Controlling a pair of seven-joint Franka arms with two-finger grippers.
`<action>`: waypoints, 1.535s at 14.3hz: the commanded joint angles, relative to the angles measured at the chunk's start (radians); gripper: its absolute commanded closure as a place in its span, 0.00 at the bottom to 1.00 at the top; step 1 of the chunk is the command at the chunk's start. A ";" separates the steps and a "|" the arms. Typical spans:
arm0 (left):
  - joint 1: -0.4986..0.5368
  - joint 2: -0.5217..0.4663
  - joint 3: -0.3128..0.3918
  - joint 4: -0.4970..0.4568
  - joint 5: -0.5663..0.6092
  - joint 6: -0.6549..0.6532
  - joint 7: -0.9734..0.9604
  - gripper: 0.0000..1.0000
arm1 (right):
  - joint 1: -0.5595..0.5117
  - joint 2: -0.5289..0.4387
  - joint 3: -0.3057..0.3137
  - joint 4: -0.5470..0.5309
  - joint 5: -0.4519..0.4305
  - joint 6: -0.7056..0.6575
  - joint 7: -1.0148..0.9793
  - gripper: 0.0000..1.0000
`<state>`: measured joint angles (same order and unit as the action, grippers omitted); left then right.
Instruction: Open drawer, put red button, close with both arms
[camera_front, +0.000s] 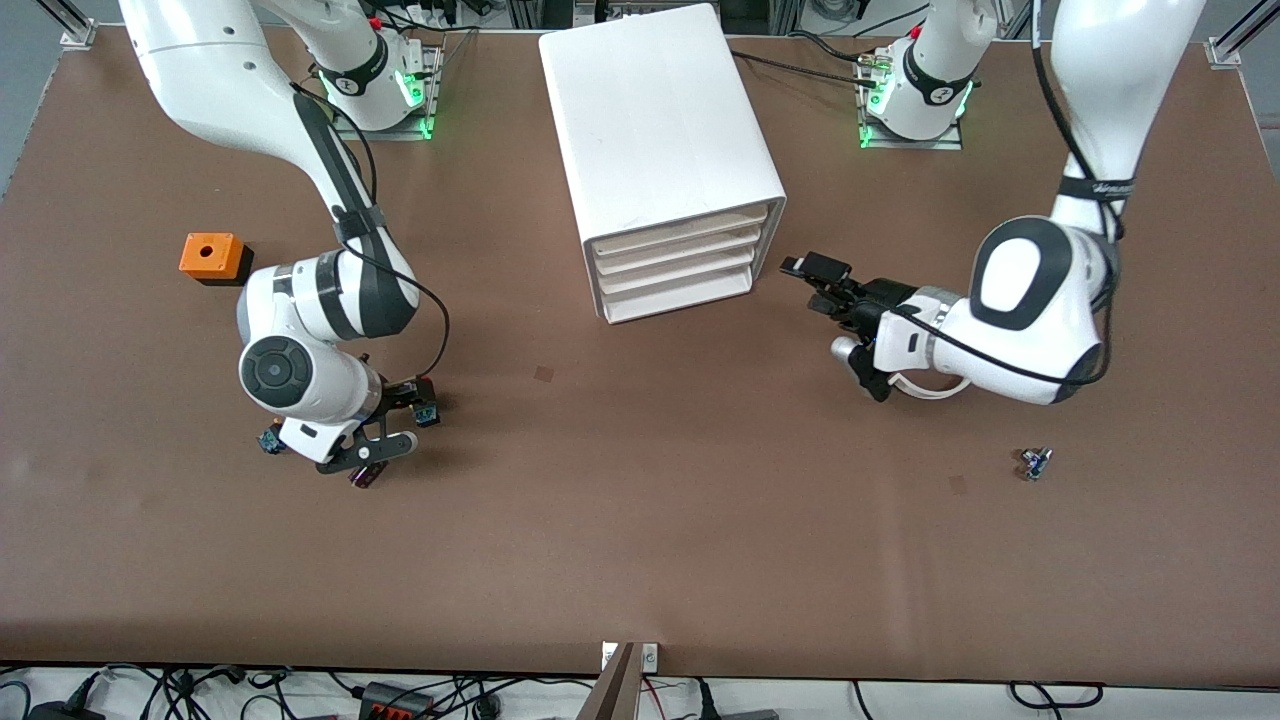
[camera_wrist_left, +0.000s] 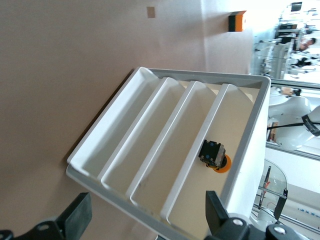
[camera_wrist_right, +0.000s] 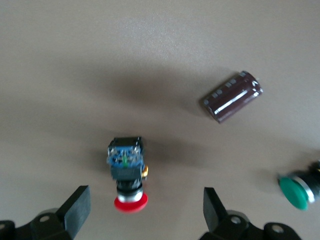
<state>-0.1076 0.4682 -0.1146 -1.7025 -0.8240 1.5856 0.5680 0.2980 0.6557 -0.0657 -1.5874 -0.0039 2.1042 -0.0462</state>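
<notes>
Brown table (camera_front: 640, 520): right gripper (camera_wrist_right: 145, 212) hangs fingers wide over red button (camera_wrist_right: 127, 172), which lies between them, so drop straight and centre on its body; left gripper (camera_wrist_left: 145, 220), also wide, faces the cabinet (camera_front: 650, 130), drawer (camera_front: 675, 292) shut.

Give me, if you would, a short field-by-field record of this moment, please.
cabinet: white, four drawers, all pushed in
left gripper: open, facing the drawer fronts, holding nothing
right gripper: open, over the red button, not gripping it
red button: lying on its side on the table
beside it: green button, brown cylinder
orange box: on the table, toward the right arm's end
task stage: no drawer opened yet
</notes>
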 joint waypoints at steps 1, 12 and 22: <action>0.011 -0.026 -0.023 -0.138 -0.078 0.098 0.168 0.00 | -0.008 0.056 0.019 0.024 0.008 0.043 -0.033 0.00; -0.003 -0.017 -0.109 -0.331 -0.239 0.255 0.346 0.39 | -0.008 0.107 0.040 0.015 0.074 0.031 -0.072 0.07; -0.010 0.017 -0.152 -0.365 -0.308 0.261 0.359 0.92 | -0.010 0.094 0.040 0.154 0.071 0.000 -0.087 1.00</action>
<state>-0.1181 0.4824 -0.2596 -2.0572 -1.1060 1.8446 0.8937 0.2924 0.7544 -0.0324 -1.4978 0.0544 2.1387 -0.1119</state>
